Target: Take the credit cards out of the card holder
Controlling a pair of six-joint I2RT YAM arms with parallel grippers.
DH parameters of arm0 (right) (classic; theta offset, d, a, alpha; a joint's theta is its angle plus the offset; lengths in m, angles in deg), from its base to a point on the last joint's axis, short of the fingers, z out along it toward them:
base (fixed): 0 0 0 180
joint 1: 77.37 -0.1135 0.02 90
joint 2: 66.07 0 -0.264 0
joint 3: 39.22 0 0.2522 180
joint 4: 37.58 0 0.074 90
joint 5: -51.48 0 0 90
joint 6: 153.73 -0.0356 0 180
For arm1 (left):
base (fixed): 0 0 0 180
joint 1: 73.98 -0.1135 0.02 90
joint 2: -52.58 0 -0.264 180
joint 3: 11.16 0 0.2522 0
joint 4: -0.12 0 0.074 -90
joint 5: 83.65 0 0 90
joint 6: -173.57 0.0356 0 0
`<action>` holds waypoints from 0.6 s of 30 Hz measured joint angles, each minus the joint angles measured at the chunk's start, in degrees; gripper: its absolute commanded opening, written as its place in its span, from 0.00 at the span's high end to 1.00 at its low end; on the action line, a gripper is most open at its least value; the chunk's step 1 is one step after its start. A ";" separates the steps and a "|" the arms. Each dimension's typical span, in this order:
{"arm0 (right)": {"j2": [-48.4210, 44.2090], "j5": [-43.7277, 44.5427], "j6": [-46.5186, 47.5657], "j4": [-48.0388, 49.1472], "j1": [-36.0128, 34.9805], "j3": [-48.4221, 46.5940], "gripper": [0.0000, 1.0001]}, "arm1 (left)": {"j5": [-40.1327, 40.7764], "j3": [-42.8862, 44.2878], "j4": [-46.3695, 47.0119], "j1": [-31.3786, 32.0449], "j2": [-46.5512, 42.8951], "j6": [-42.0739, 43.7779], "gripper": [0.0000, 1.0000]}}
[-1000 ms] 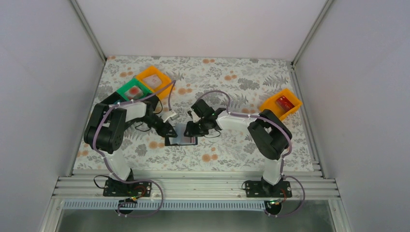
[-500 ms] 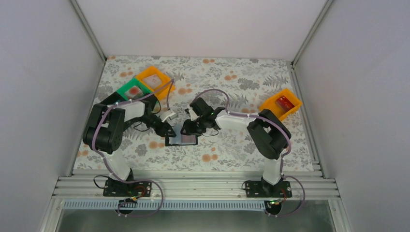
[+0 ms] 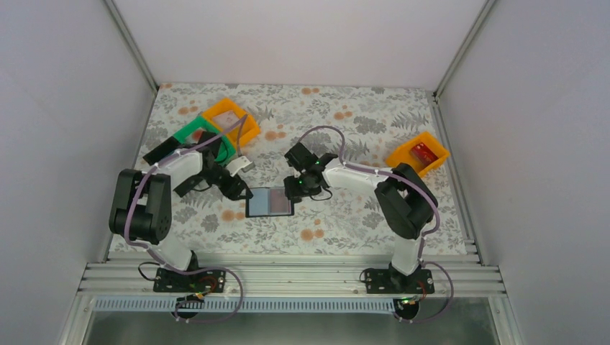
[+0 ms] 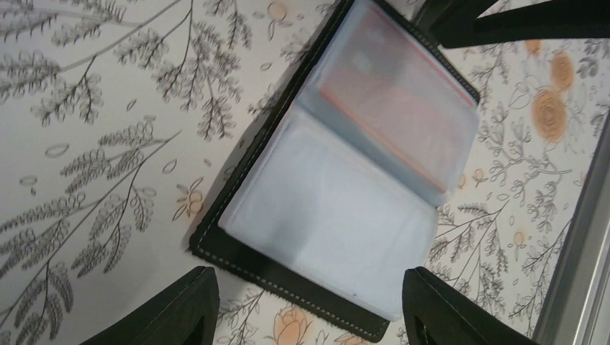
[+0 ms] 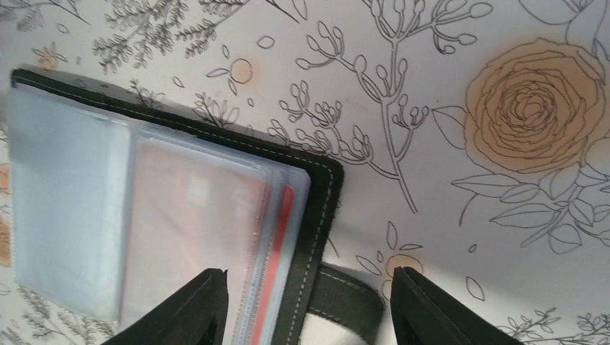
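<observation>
The black card holder lies spread open on the flowered table, its clear pockets facing up. A reddish credit card shows through one pocket, and in the right wrist view the same credit card sits beside the thin red edge of another. My left gripper hangs open just above the holder's left edge, touching nothing. At the holder's right edge my right gripper is open too, its fingers straddling that edge and the black tab without gripping.
An orange tray, a green tray and a black tray stand at the back left, close behind the left arm. Another orange tray at the right holds a red flat piece.
Both grippers have opened and let go of the card holder, which now lies flat and open. The left arm has drawn back to the left; the right gripper has moved slightly to the right.
</observation>
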 measured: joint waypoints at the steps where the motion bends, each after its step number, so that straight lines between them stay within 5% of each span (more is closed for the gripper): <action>1: -0.04 0.22 0.22 -0.42 0.00 0.00 0.39 | 0.42 -0.31 0.22 -0.17 0.00 -0.17 0.35; 7: -0.02 2.34 0.46 -3.08 -0.42 0.44 0.39 | 1.81 -1.79 1.60 -0.22 0.00 -1.25 0.34; 13: -0.02 3.78 0.33 -4.07 -0.48 1.70 0.54 | 2.29 -2.23 2.10 -0.22 0.04 -1.68 0.34; 18: 0.50 2.58 0.61 -3.04 -0.50 2.12 0.79 | 2.23 -2.23 2.47 -0.22 0.04 -1.90 0.33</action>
